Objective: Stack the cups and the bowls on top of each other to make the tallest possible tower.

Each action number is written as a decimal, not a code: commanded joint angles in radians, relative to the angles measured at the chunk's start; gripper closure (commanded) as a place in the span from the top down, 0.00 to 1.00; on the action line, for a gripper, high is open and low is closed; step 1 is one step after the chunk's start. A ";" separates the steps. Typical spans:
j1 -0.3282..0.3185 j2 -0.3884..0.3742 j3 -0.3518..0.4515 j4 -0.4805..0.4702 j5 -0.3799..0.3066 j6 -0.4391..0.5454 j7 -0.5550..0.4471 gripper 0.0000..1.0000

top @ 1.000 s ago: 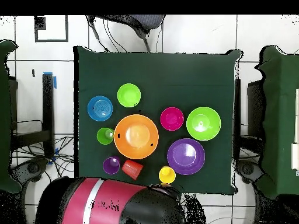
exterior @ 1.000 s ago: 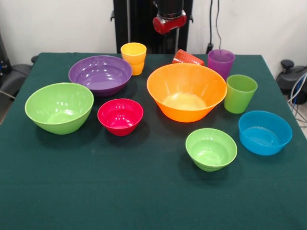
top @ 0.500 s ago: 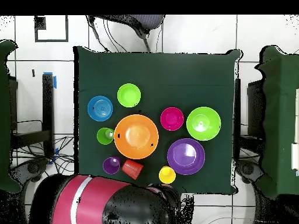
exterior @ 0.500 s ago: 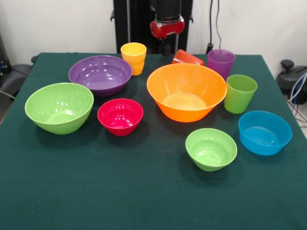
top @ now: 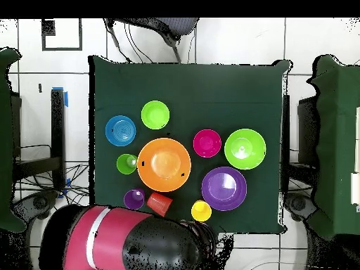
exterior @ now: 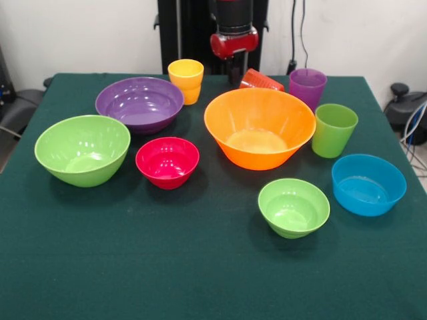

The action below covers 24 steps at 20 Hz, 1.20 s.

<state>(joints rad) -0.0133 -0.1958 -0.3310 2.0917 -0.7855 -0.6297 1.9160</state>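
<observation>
Six bowls (exterior: 259, 127), four cups (exterior: 333, 129), one table (exterior: 167, 267)

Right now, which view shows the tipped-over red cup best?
The overhead view: the red cup shows whole, lying on its side between the purple cup and the yellow cup, at the orange bowl's edge. In the front view only its upper part rises behind the orange bowl's rim.
</observation>
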 commanded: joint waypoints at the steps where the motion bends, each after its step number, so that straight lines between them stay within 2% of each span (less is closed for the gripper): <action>1: -0.042 0.045 0.106 -0.133 0.014 -0.095 0.076 0.00; 3: -0.066 0.042 0.134 -0.136 -0.021 -0.071 0.099 0.00; 6: -0.080 0.048 0.155 -0.136 -0.039 -0.076 0.104 0.00; 11: -0.127 0.060 0.180 -0.131 -0.058 -0.151 0.100 0.00; 20: -0.185 0.074 0.220 -0.136 -0.123 -0.197 0.098 0.00; 24: -0.222 0.072 0.256 -0.143 -0.218 -0.187 0.125 0.00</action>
<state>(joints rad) -0.2092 -0.1715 -0.2397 2.0845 -0.9174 -0.8153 1.9160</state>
